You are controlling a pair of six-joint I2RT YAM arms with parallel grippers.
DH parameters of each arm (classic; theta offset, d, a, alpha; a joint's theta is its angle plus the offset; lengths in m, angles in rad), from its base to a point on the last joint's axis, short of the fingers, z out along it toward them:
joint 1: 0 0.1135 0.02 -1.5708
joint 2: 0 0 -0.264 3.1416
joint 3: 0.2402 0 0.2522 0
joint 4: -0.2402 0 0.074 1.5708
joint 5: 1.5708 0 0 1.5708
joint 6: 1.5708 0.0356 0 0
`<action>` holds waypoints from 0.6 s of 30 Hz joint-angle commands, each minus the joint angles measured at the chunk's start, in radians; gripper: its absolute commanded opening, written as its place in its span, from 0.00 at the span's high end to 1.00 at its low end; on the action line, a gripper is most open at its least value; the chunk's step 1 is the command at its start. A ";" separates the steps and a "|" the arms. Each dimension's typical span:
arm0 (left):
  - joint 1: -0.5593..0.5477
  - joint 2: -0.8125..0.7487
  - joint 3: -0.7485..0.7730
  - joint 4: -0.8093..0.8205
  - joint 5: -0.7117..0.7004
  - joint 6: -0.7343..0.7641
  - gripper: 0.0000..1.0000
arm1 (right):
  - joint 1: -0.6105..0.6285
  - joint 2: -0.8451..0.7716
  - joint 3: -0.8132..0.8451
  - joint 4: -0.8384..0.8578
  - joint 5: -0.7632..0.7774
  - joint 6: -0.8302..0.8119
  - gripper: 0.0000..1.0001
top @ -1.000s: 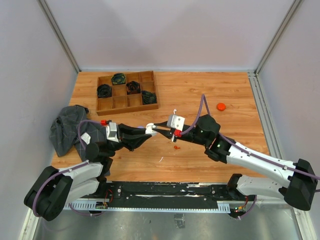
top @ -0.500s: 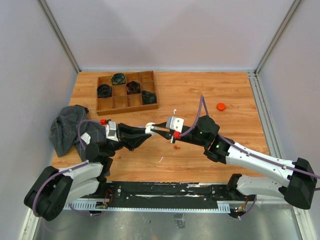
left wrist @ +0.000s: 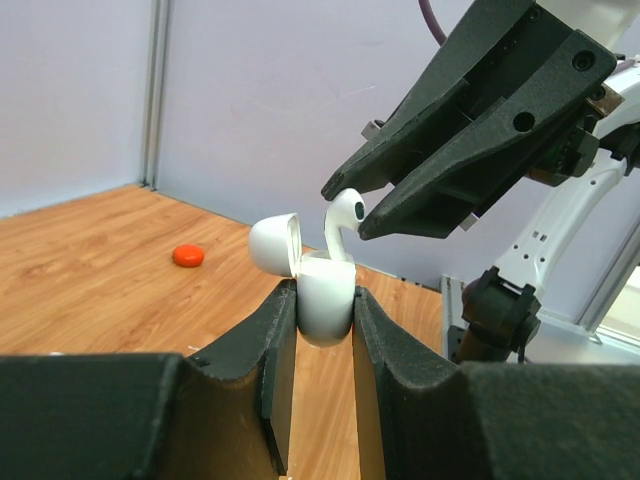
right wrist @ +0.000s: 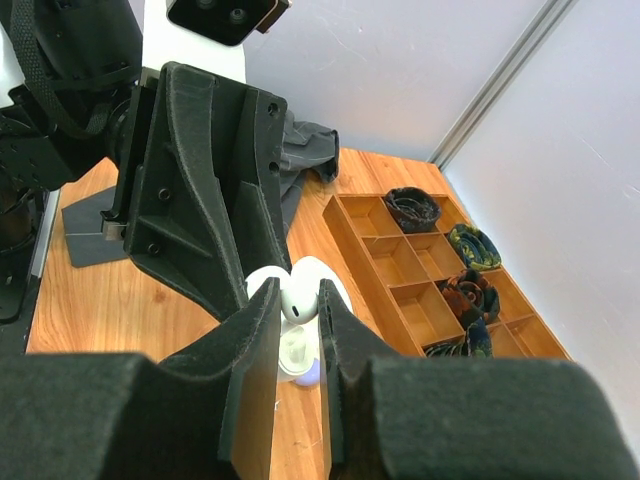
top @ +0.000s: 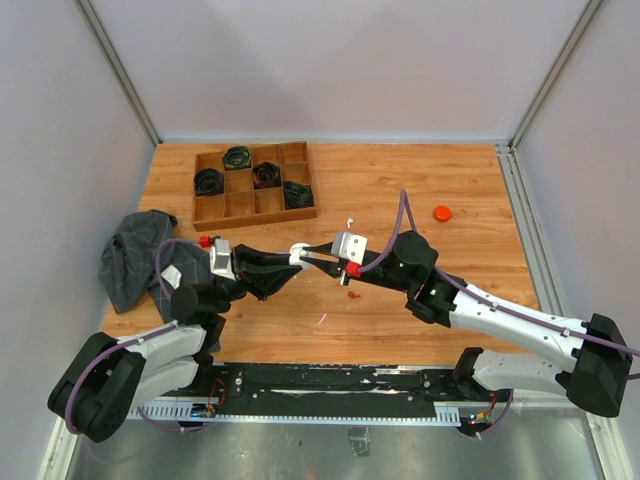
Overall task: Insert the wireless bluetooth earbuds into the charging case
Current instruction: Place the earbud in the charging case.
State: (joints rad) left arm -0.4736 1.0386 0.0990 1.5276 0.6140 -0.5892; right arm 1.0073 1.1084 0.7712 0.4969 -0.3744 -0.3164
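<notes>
The charging case (left wrist: pixel 326 290) is white, its lid (left wrist: pixel 275 243) flipped open to the left. My left gripper (left wrist: pixel 326 295) is shut on the case body and holds it upright above the table. A white earbud (left wrist: pixel 343 215) sits pinched in my right gripper (left wrist: pixel 348 207), stem pointing down, its tip at the case's open top. In the right wrist view the earbud (right wrist: pixel 298 297) lies between my shut fingers directly over the case (right wrist: pixel 297 352). From above, both grippers meet at the case (top: pixel 298 253) mid-table. A tiny orange-red piece (top: pixel 351 295) lies on the wood under the right arm.
A wooden divided tray (top: pixel 254 183) holding dark rolled items stands at the back left. A grey cloth (top: pixel 135 255) is heaped at the left edge. An orange-red round puck (top: pixel 441 212) lies at the right. A small white fleck (top: pixel 322 319) lies near the front.
My right arm has edged slightly left, bringing the earbud closer over the case. The left gripper and case have barely moved.
</notes>
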 commanded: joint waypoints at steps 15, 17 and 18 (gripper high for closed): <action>-0.003 -0.061 -0.019 0.243 -0.040 0.025 1.00 | 0.025 0.004 -0.050 0.015 -0.014 0.033 0.85; -0.003 -0.058 -0.024 0.244 -0.043 0.035 1.00 | 0.024 0.003 -0.053 0.013 -0.005 0.033 0.81; -0.003 -0.056 -0.023 0.245 -0.042 0.037 1.00 | 0.024 0.001 -0.055 0.011 0.000 0.032 0.79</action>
State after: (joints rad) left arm -0.4736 1.0012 0.0811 1.5234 0.5922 -0.5785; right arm 1.0084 1.1107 0.7410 0.5465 -0.3744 -0.3023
